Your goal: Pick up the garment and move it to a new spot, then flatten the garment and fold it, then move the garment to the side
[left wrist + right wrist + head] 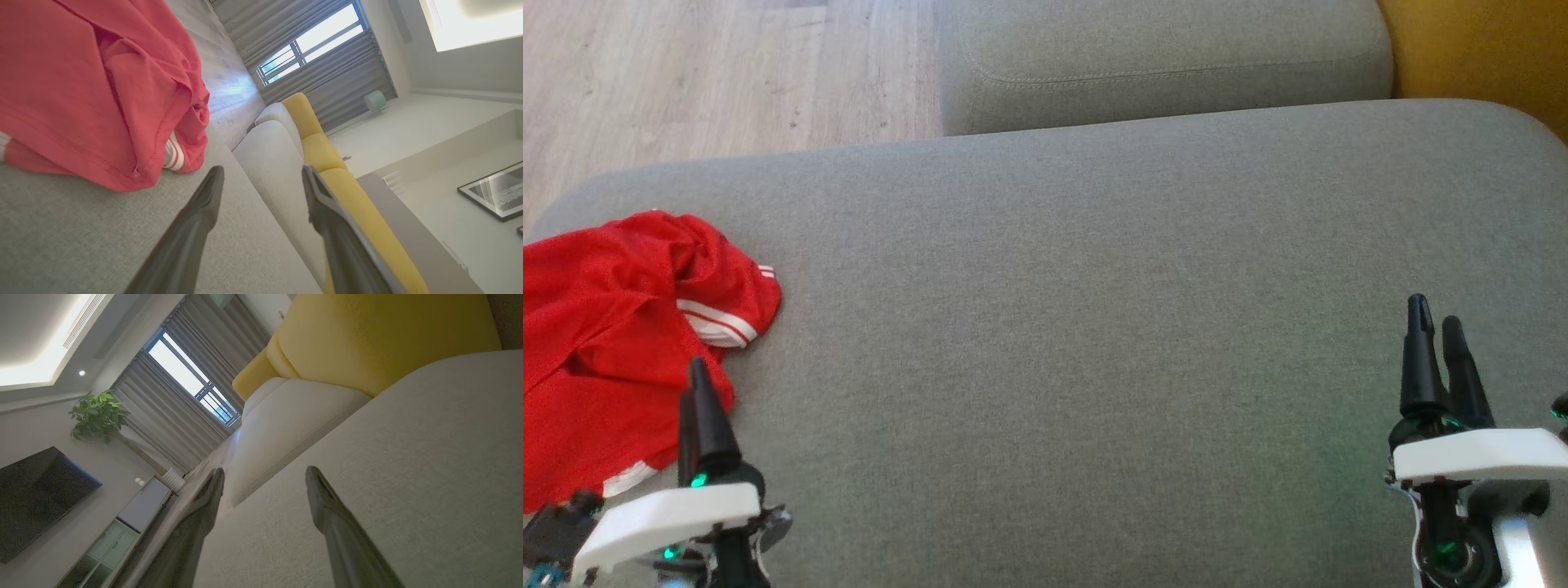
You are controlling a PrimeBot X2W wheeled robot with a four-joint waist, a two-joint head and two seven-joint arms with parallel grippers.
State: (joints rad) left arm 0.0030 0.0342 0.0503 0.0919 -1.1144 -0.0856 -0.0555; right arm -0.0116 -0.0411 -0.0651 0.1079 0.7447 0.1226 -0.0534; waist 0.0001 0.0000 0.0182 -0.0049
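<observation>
Grey cushion [1094,327]; red garment [605,343] crumpled, white-striped trim

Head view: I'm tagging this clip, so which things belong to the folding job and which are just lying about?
Job: red garment, left gripper, right gripper, grey sofa seat under the garment.
Lying about: second grey cushion, yellow cushion, wooden floor.

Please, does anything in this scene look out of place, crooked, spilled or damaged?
Only the red garment stands out. It lies crumpled in a heap at the left end of the grey cushion, bunched into folds instead of lying flat. Nothing looks spilled or damaged.
</observation>
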